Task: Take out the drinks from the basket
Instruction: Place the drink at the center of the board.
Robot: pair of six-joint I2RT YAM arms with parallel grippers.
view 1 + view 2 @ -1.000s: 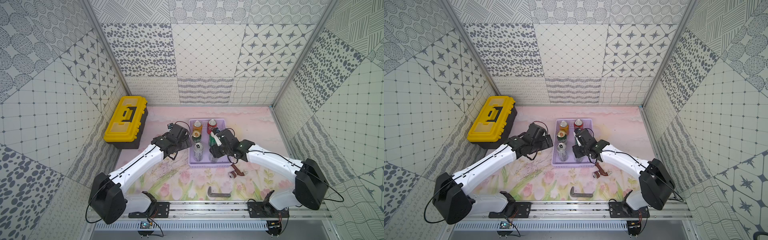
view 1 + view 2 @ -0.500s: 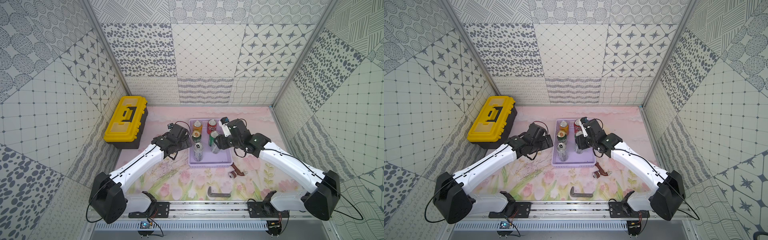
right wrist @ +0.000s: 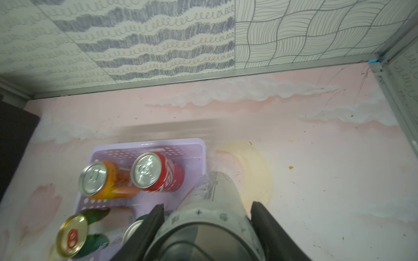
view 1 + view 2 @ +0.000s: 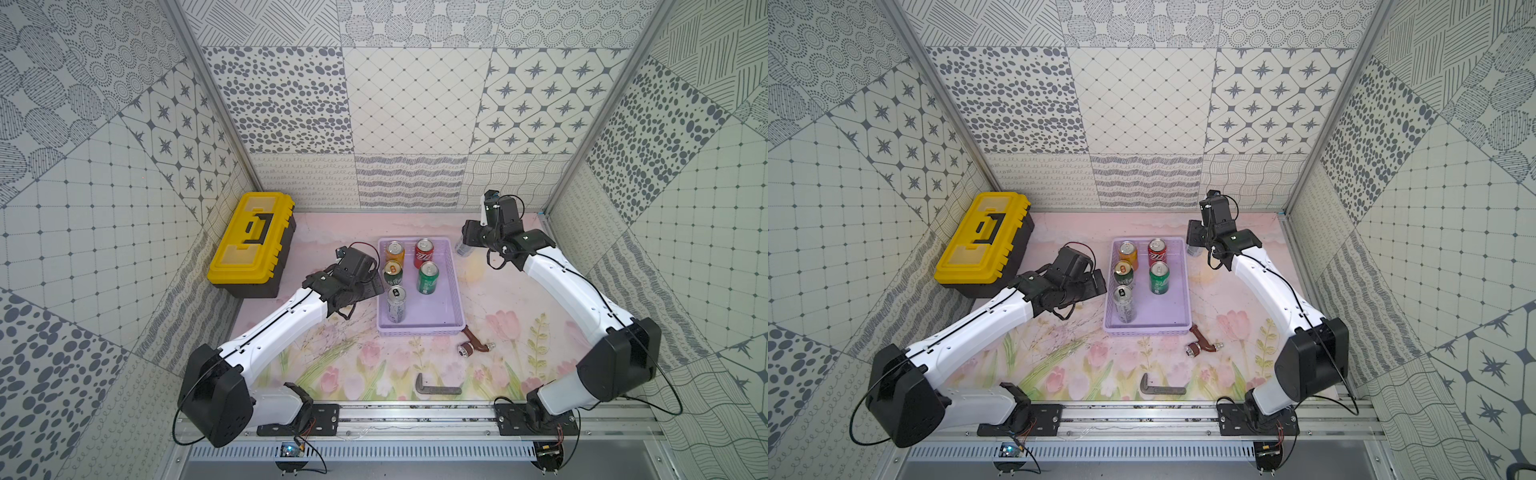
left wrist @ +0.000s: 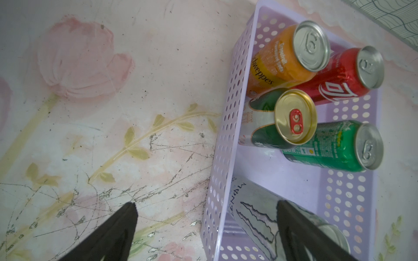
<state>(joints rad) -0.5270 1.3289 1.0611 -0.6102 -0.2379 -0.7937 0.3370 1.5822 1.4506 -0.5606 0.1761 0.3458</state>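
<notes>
The lavender basket (image 4: 419, 330) holds an orange can (image 4: 394, 251), a red can (image 4: 424, 254), a dark green gold-topped can (image 4: 392, 272), a bright green can (image 4: 428, 277) and a slim silver can (image 4: 396, 304), all upright. My right gripper (image 3: 207, 210) is shut on a second slim silver can (image 3: 217, 194), held outside the basket beside its far right corner (image 4: 462, 248); whether its base touches the mat I cannot tell. My left gripper (image 5: 207, 217) is open and straddles the basket's left wall (image 5: 226, 135), one finger over the silver can (image 5: 251, 210).
A yellow-and-black toolbox (image 4: 251, 245) stands at the back left. A brown fitting (image 4: 473, 345) and a dark L-shaped bracket (image 4: 436, 388) lie on the mat in front of the basket. The back wall is close behind the right gripper.
My right gripper has lifted a slim silver can out of the basket and carried it back and to the right, past the basket's edge. The left arm has not moved.
</notes>
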